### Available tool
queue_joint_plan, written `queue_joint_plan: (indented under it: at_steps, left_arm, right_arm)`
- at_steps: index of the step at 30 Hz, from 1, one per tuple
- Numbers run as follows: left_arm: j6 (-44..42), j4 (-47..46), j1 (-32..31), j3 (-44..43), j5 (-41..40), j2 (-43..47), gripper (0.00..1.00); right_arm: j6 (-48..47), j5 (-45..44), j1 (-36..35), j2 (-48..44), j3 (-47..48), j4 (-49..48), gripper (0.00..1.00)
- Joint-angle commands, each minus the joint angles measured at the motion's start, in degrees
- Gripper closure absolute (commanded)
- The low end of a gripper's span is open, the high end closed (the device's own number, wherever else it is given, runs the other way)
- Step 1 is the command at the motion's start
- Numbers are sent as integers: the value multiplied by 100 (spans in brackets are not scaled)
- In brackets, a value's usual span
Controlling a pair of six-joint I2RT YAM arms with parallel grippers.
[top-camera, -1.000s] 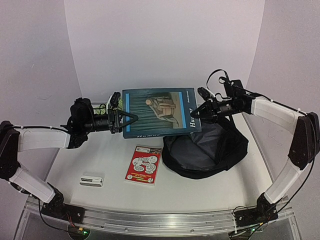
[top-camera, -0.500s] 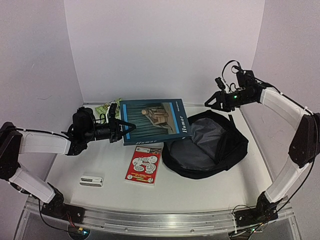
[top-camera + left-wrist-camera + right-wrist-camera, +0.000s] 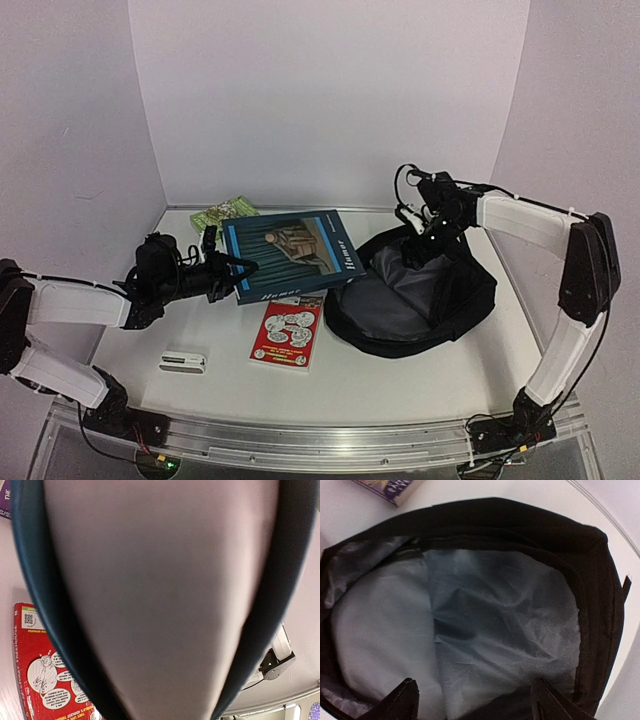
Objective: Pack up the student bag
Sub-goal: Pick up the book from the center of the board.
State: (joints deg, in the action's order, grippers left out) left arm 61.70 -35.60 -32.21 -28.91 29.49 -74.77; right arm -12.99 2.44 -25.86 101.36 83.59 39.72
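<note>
Bag: the black bag (image 3: 430,300) is lying flat on the right half of the bench (image 3: 400,385), toward the back right corner. Its mouth is gaping open and pale grey lining (image 3: 470,620) is showing inside.
Left hand: my left hand (image 3: 224,268) is clamping the left edge of a blue book (image 3: 288,250). I am holding it clear of the bench and tilted, over the middle, its right edge reaching toward the bag.
Left wrist view: the book (image 3: 160,580) is filling nearly everything as a pale blur with a dark blue rim.
Right hand: my right hand (image 3: 420,228) is hovering over the bag's mouth near its back rim. The fingertips (image 3: 402,700) are spreading wide apart and gripping nothing, with only lining showing between them.
Red booklet: it (image 3: 285,330) is lying flat near the middle, just beside the bag's left edge.
Green packets: they (image 3: 225,210) are sitting in the back left corner.
White object: it (image 3: 183,358) is lying toward the front left, too small to identify.
</note>
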Motion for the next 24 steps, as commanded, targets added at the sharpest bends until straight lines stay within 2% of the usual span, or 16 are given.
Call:
queue_joint_plan:
  at_steps: [1, 2, 7, 15, 20, 24]
  left_arm:
    - [46, -368, -23, 82, -107, 287, 94]
    - [32, -342, -31, 95, -123, 312, 94]
    - [9, -284, -48, 138, -205, 365, 93]
    - [-3, -209, -47, 137, -240, 380, 93]
    - [-34, -173, -51, 163, -259, 414, 93]
    - [-51, -160, -50, 194, -277, 441, 93]
  right_arm:
    - [-169, -394, 406, 334, 319, 58, 20]
    - [-165, -296, 467, 412, 359, 100, 20]
    - [-155, 167, 337, 366, 126, 115, 35]
    - [-172, -192, -208, 356, -402, -121, 49]
    - [-180, -201, -265, 603, -677, -288, 50]
    - [-250, -628, -403, 776, -847, -553, 38]
